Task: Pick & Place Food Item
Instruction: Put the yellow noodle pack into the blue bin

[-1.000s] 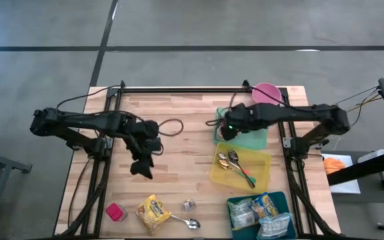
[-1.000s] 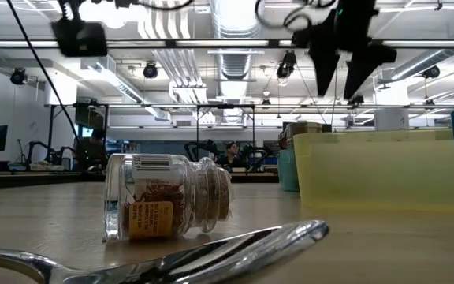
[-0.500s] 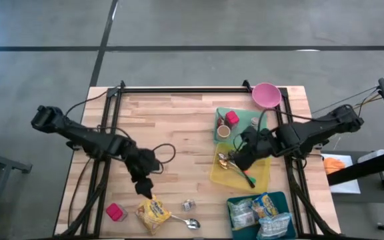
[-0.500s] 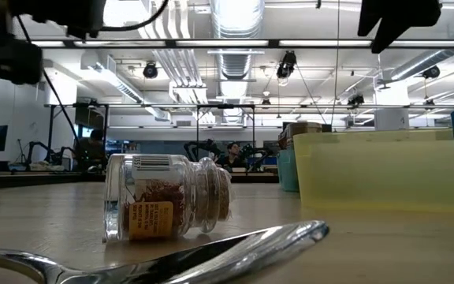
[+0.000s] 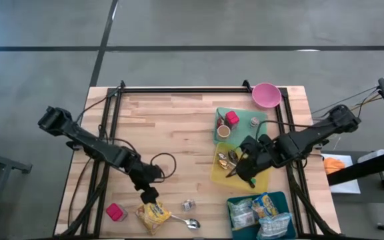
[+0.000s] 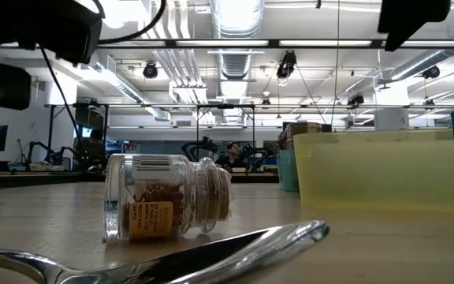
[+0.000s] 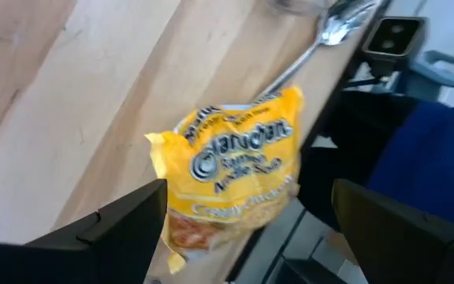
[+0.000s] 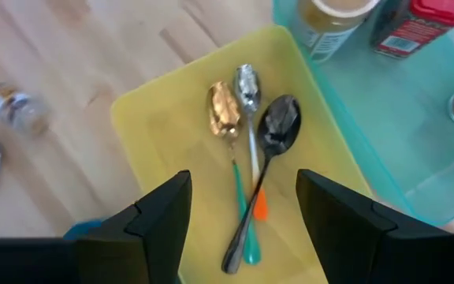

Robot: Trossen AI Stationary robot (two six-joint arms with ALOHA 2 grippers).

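Near the counter's (image 5: 179, 120) front edge, the yellow noodle packet (image 5: 153, 213) lies under our left gripper (image 5: 149, 195), fingers wide open. The flat, slippery packet may slide off. Right gripper (image 5: 243, 175) hovers empty, half-open.

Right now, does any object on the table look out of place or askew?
Yes. A small spice jar lies tipped on its side on the wooden table, beside a loose spoon, while other jars stand in the green tray.

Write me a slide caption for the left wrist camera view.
Left end effector, fingers spread, hovers above a yellow noodle packet on the wooden table, a spoon just beyond.
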